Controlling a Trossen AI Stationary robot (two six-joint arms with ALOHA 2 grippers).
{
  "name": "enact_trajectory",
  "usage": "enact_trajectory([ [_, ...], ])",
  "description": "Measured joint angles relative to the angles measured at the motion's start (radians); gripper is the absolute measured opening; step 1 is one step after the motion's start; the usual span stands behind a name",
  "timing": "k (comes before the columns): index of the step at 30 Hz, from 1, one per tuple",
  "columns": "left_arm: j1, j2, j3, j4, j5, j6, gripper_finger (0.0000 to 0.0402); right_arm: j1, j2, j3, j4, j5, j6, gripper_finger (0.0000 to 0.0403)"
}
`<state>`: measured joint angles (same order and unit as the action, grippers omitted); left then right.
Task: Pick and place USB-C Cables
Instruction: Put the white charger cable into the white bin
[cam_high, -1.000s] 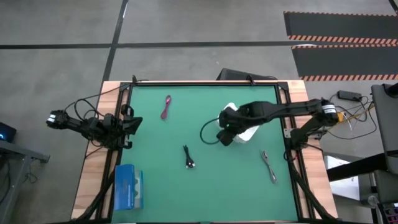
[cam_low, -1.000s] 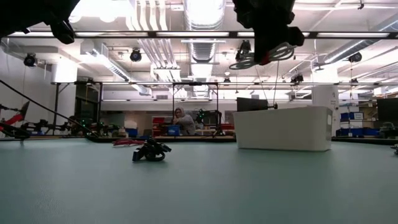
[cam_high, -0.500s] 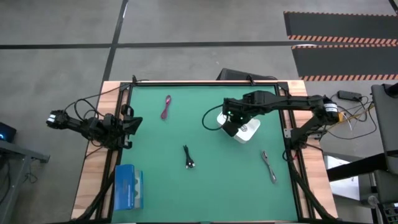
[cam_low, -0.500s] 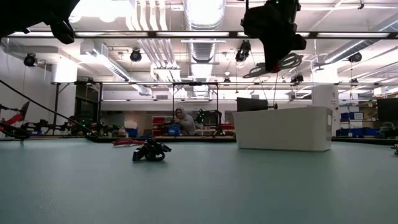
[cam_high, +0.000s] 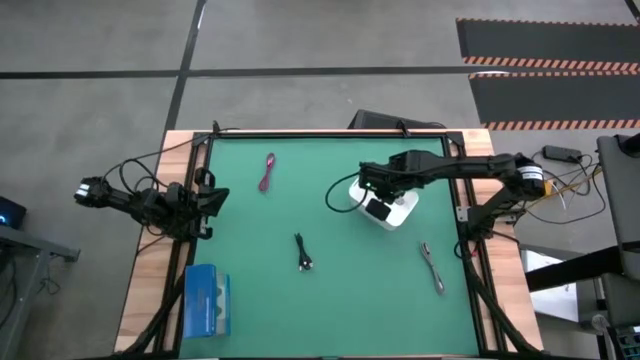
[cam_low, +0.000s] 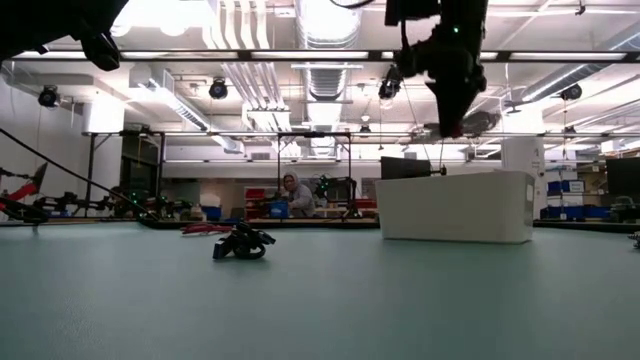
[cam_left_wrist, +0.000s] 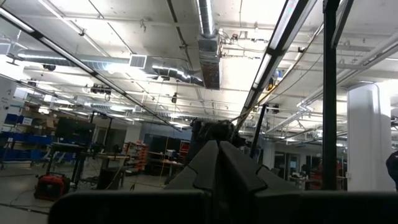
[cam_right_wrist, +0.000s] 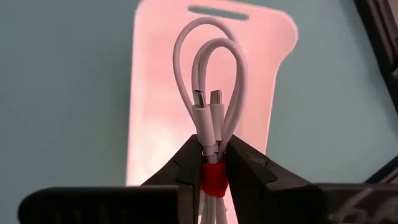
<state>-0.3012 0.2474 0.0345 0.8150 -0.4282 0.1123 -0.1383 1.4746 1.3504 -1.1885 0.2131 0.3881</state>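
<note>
Above the white bin (cam_high: 398, 207) right of the mat's (cam_high: 330, 290) centre, the right gripper (cam_high: 372, 196) hangs in the air with its fingers (cam_right_wrist: 186, 163) pinched on the white cable (cam_right_wrist: 211, 118), gripping it at its red-pink tie (cam_right_wrist: 212, 178). From that arm's wrist camera the cable's loop and its two plugs stick out past the fingertips, with the bin's pale inside directly beyond them. From table height the gripper (cam_low: 452, 115) is well clear of the bin's rim (cam_low: 455, 177), and the cable (cam_low: 470, 123) shows beside its tip. Three other cables lie on the mat, well apart from one another: the magenta cable (cam_high: 267, 172) near the far edge on the left half, the black cable (cam_high: 303, 252) near the middle, also seen from table height (cam_low: 240, 243), and the grey cable (cam_high: 431, 266) toward the near right. At the table's left edge the left gripper (cam_high: 213, 199) waits off the mat, its fingers (cam_left_wrist: 211, 167) pressed together with nothing between them. A blue box (cam_high: 207, 301) sits at the near left corner.
</note>
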Motion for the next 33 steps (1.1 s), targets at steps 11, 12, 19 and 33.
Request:
enact_trajectory([
  [11, 0.000, 0.000, 0.000, 0.000, 0.000, 0.000, 0.0001, -0.023, 0.000, -0.136, 0.127, -0.002, -0.048, 0.0048],
  [12, 0.000, 0.000, 0.000, 0.000, 0.000, 0.000, 0.0001, -0.029, 0.000, -0.143, 0.137, -0.002, -0.054, 0.0048],
  [19, 0.000, 0.000, 0.000, 0.000, 0.000, 0.000, 0.0001, -0.075, -0.002, -0.194, 0.219, -0.012, -0.108, 0.0048],
  [33, 0.000, 0.000, 0.000, 0.000, 0.000, 0.000, 0.0001, -0.159, -0.051, -0.334, 0.343, -0.059, -0.166, 0.0048],
])
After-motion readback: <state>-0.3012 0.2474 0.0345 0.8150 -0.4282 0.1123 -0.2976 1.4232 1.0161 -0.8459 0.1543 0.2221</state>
